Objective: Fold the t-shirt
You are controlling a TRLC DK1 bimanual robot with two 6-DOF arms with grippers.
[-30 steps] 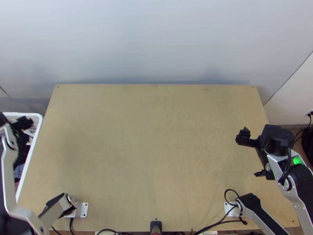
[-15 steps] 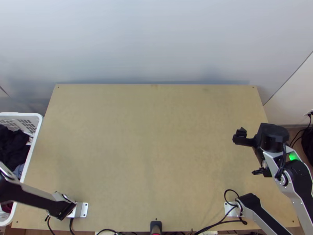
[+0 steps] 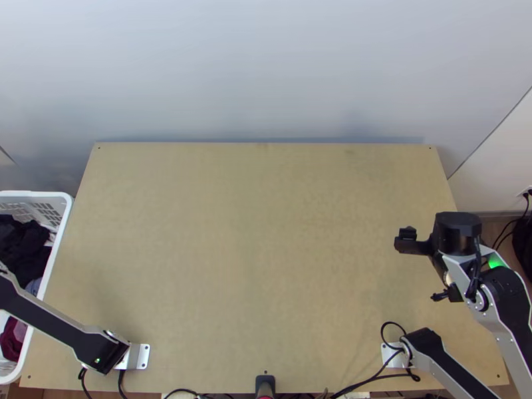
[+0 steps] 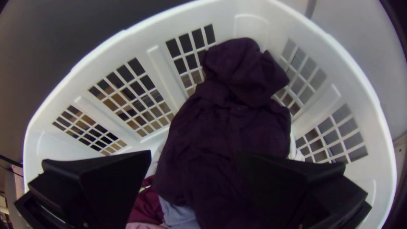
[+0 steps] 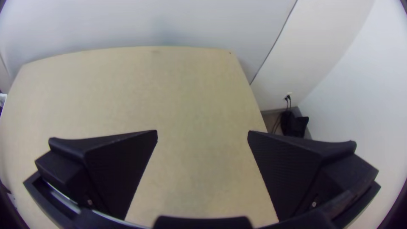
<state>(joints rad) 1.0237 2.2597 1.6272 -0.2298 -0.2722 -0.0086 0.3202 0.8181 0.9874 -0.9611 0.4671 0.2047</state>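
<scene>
Item: t-shirt, presumably among the clothes in the basket; which garment it is cannot be told. Candidate on top is a dark garment (image 4: 229,127), bunched, with a thick gathered lump at one end. A dark red cloth (image 4: 146,205) and a light blue cloth (image 4: 180,214) lie beside it, partly covered.

Container: white basket (image 3: 40,193), just beside the table's left edge, so the pile lies off the table (image 3: 253,253), to the robot's left.

Key relation: left hand (image 4: 195,154) is over the basket, fingers spread, nothing between them gripped. The dark garment's long axis runs outward from the finger gap toward the far wall of the basket, so closing would pinch across its width. The bulk sits off-centre, toward one finger; a small sideways correction may be wanted before lowering. Contact with the cloth: cannot tell.

Right hand (image 5: 202,132): open and empty, above the table's right side, well apart from the basket. Left is plainly the nearer one. Judged step: pick a garment from the pile; folding not begun.
</scene>
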